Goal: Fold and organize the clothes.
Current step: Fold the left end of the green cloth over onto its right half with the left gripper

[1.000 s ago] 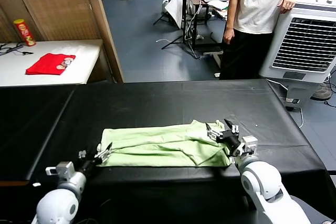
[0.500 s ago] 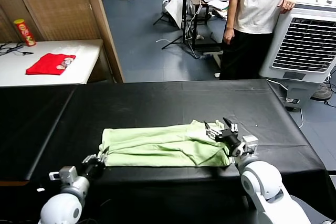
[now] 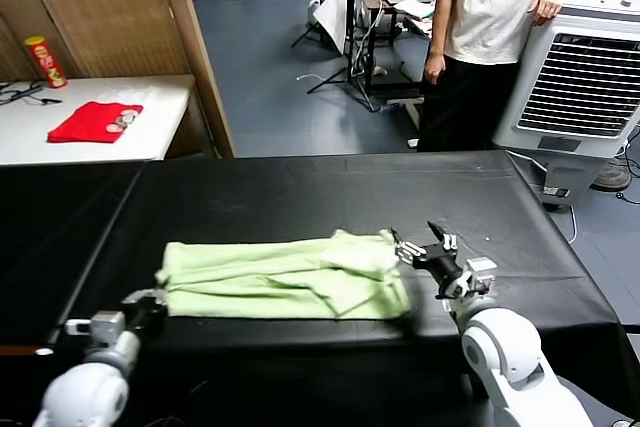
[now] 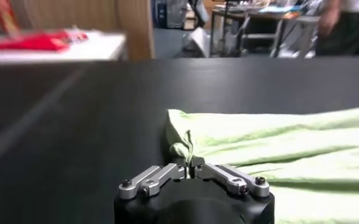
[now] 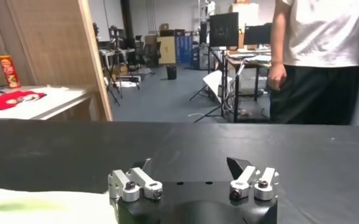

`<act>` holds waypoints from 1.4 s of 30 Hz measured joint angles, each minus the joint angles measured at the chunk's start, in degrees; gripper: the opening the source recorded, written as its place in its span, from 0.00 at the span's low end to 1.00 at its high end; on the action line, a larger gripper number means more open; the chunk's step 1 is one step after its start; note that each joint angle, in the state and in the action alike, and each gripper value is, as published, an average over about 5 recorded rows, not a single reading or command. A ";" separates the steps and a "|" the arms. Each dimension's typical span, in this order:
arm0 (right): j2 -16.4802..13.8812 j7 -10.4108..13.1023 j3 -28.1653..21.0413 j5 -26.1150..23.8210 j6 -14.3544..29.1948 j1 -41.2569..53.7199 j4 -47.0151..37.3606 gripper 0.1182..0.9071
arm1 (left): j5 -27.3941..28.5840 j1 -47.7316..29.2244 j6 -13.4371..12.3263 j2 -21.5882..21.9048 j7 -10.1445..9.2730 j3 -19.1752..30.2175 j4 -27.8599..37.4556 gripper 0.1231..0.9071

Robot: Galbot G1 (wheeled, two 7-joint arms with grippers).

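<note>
My left pincer, low at the left of the head frame, is clamped on the left end of the T-shirt; the left wrist view shows a bunched nub of pale green cloth caught between its closed tips. The shirt lies as a long, rumpled band across the middle of the black surface, already doubled lengthwise, I judge, but not yet brought end to end or tidied. My right pincer sits spread wide and empty just beside the shirt's right end. The head view gives the full layout, whereas the left wrist view alone confirms the pinch. The right wrist view shows only a green sliver at its lower-left corner.
</note>
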 joint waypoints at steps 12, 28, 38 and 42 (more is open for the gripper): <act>1.07 -0.10 2.37 -1.54 0.49 -2.49 1.39 0.86 | -2.55 1.22 4.49 0.75 -2.73 -1.08 -9.52 0.05; 2.18 -0.42 5.31 -3.40 0.33 -3.52 1.23 0.86 | -7.71 -8.23 5.91 -18.80 -5.39 23.51 -11.20 0.05; 2.37 -0.55 4.68 -4.05 0.17 -2.92 0.16 0.86 | -7.47 -8.81 5.14 -24.14 -6.71 28.69 -9.68 0.05; 2.39 -0.61 4.16 -4.13 0.12 -2.75 0.07 0.86 | -6.98 -9.15 4.50 -25.33 -6.94 29.15 -8.62 0.05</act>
